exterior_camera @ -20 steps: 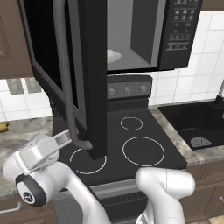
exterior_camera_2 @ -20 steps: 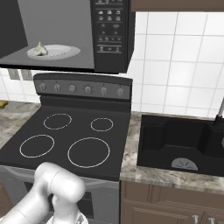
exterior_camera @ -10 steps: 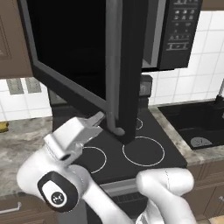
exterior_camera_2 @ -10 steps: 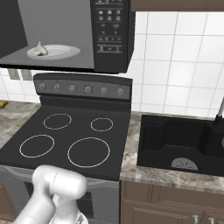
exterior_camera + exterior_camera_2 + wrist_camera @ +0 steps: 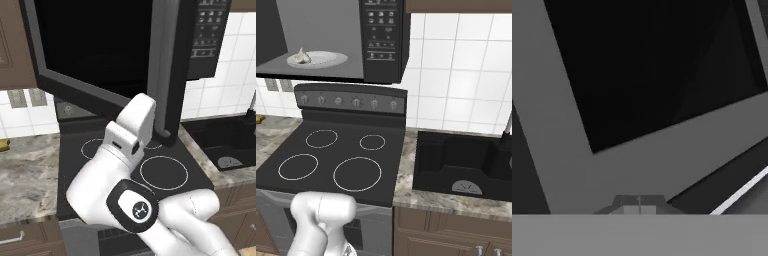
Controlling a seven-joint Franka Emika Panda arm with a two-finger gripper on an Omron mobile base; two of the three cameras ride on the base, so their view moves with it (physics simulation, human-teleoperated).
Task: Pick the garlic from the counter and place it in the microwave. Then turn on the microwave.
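Garlic: the garlic (image 5: 302, 55) sits on the white plate (image 5: 323, 60) inside the microwave (image 5: 383, 40), at the plate's left edge, pointed top up, so its long axis is about upright.
Door: the microwave door (image 5: 100, 55) stands part open, with its grey bar handle (image 5: 167, 75) running top to bottom.
Pincer: the pincer (image 5: 638, 204) is clenched on nothing, tips together right against the door's grey frame.
Change: the door has swung further toward shut than half a second ago, and the arm (image 5: 127, 145) has moved right with it; the garlic and plate have stayed put.
Surface: a marbled grey-beige countertop (image 5: 25, 170) flanks the black stovetop (image 5: 331, 155) with white rings.
Room: a dark sink (image 5: 466, 160) lies to the right, white tiles (image 5: 456, 65) behind, brown cabinets (image 5: 456, 235) below.
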